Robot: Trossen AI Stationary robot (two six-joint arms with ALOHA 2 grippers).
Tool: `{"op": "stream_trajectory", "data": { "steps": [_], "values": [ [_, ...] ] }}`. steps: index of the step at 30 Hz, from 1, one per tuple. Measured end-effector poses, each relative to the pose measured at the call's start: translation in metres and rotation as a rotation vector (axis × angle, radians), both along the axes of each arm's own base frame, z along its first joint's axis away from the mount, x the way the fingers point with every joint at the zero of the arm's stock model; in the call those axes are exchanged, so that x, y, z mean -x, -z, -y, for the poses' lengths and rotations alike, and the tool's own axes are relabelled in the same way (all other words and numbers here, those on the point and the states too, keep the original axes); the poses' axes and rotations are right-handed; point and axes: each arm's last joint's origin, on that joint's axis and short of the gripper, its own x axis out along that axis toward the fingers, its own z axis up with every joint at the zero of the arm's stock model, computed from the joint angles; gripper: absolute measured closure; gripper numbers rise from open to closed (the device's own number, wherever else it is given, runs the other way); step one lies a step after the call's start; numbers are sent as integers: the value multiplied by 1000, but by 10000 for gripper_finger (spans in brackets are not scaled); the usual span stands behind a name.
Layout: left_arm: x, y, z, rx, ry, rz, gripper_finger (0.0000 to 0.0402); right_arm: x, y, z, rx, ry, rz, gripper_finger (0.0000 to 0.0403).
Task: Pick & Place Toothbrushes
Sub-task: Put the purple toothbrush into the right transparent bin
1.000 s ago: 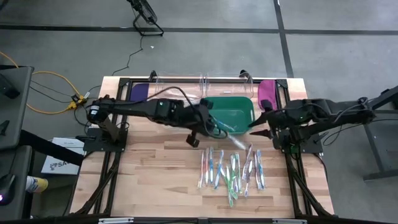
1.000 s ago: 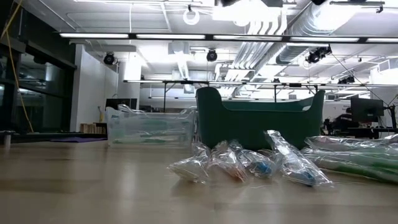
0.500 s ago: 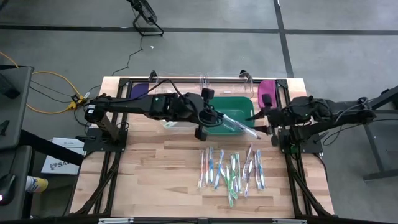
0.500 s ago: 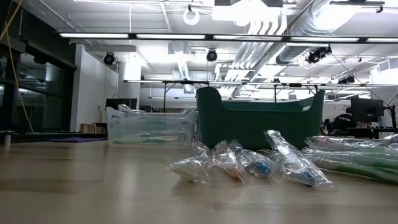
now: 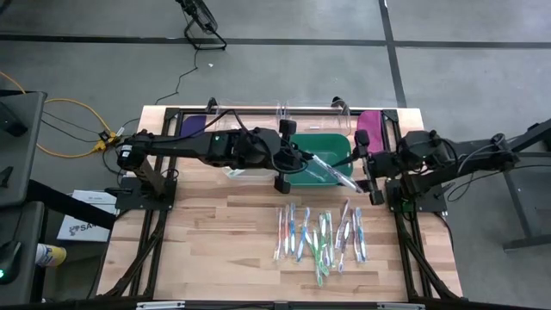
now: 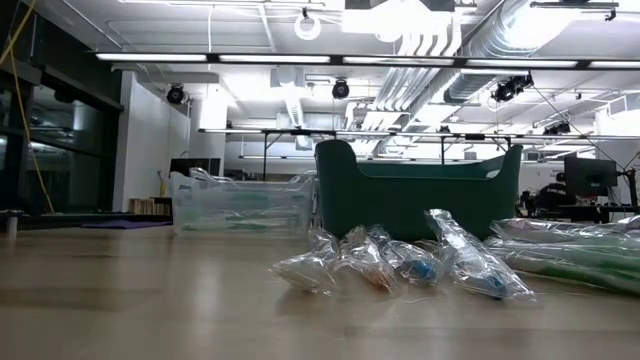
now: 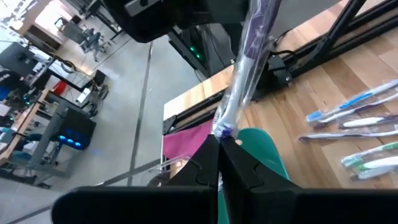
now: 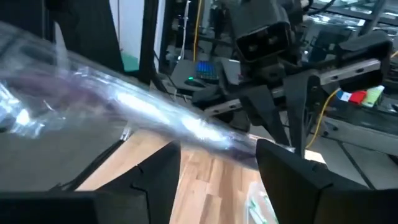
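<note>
A wrapped toothbrush (image 5: 330, 171) is pinched at one end by the left gripper (image 5: 297, 160) above the green bin (image 5: 337, 143). The right gripper (image 5: 366, 176), jaws spread, is around its free end. Light, stiff, with slippery crinkly wrap, it is best gripped mid-handle. Other toothbrushes (image 5: 320, 234) lie on the tabletop (image 5: 215, 250).

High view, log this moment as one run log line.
left gripper: shut on clear-wrapped toothbrush | over green plastic bin | right gripper: open around wrapper's far end

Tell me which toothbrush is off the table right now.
The wrapped toothbrush pinched in the left claw, held over the green bin. The others lie flat on the wood.
</note>
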Motion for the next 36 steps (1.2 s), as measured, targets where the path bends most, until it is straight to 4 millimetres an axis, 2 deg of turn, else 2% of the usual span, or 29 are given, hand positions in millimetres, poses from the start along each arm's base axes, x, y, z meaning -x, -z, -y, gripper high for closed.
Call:
{"op": "stream_trajectory", "data": {
  "steps": [6,19,28,31,36],
  "values": [
    [0,0,0,4,-2,0,401,-6,-2,-1,-5,11,35,225],
    [0,3,2,22,38,-19,401,-6,-7,0,-10,39,82,369],
    [0,4,2,30,16,-34,399,-6,-5,2,-51,73,54,373],
    [0,3,0,15,-1,-23,378,-7,-4,1,-60,74,42,385],
    [0,3,-1,12,-9,-21,306,-7,-1,3,-52,133,23,387]
  ]
}}
